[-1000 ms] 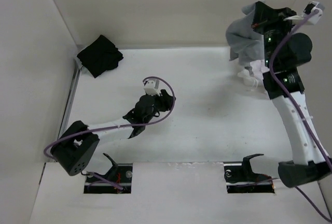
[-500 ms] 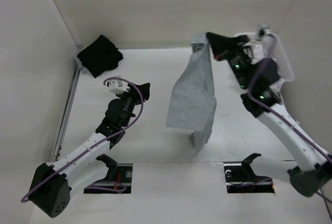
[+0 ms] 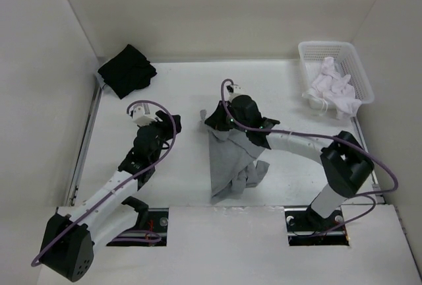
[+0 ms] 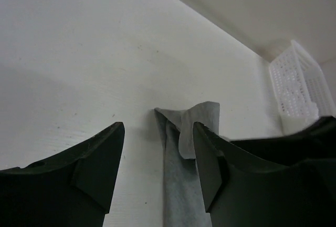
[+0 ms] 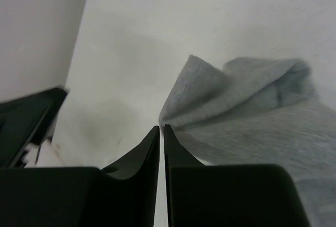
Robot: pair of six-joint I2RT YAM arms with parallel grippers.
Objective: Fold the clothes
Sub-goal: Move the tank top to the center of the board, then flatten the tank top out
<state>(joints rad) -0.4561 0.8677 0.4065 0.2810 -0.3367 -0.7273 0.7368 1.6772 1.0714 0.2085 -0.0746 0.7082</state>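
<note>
T-shirt (image 3: 232,159), heather-grey knit, lies in a rumpled, elongated heap at the centre of the table (image 3: 290,100). Its long axis runs from 12 to 6 o'clock in the top view, with a bunched lump at the 5 o'clock end; neither sleeves nor neck opening can be made out. Right gripper (image 3: 214,119) is over the 12 o'clock end of the heap. In the right wrist view its fingers (image 5: 149,158) are all but pressed together with a hairline slit between them. A folded edge of the cloth lies just at their tips, and whether any fabric is nipped there cannot be told. Left gripper (image 3: 163,134) stands at 9 o'clock of that same end, apart from the cloth, jaws spread wide and empty; the left wrist view frames an upturned corner of the shirt between them. Handling, as judged: light, limp fabric that drapes and creases under its own weight, holds no shape, and wants spreading flat before any fold. It is best taken by pinching a hem or shoulder seam at two well-separated corners, one per gripper. White plastic lattice basket (image 3: 323,44), at 2 o'clock on the table, holds a heap of white garments (image 3: 333,87). Black garment (image 3: 126,70) lies loose at 10 o'clock, in no container.
</note>
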